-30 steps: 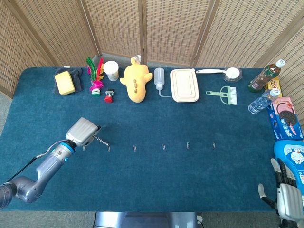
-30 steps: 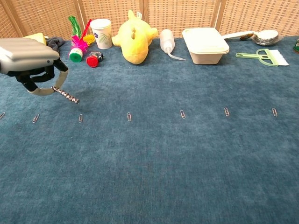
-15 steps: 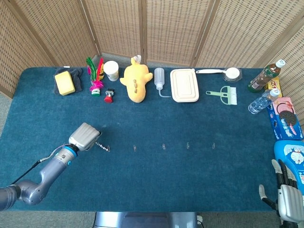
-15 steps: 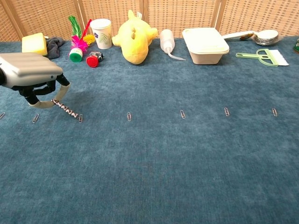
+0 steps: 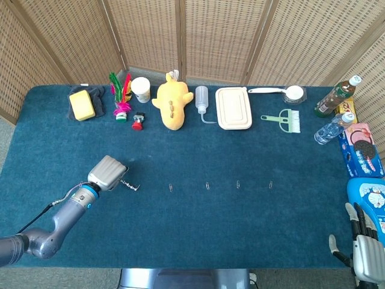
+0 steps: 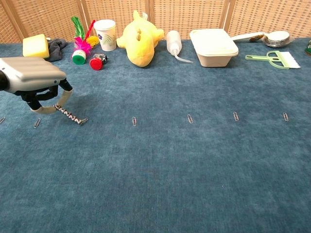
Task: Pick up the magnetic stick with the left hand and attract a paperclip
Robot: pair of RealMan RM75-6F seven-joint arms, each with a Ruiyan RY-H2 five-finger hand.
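Observation:
My left hand (image 5: 107, 173) (image 6: 32, 82) holds the thin beaded magnetic stick (image 6: 68, 115) (image 5: 127, 185) low over the blue cloth, its free end pointing right and down. A paperclip (image 6: 84, 120) clings to that tip, slightly turned. Other paperclips lie in a row on the cloth: four spaced out to the right, and one (image 6: 37, 123) under my hand. My right hand (image 5: 367, 250) rests off the table at the lower right of the head view, fingers spread, holding nothing.
Along the far edge stand a yellow sponge (image 5: 81, 105), a feather shuttlecock (image 5: 121, 96), a paper cup (image 5: 141, 89), a yellow plush (image 5: 171, 102), a squeeze bottle (image 5: 201, 99), a lunch box (image 5: 234, 108) and a green brush (image 5: 286, 120). Bottles and snack packs (image 5: 358, 150) crowd the right side.
My left hand lowered toward the cloth and drew slightly back. The stick's tip reached the nearest paperclip, which now sticks to it and has turned from its spot in the row.

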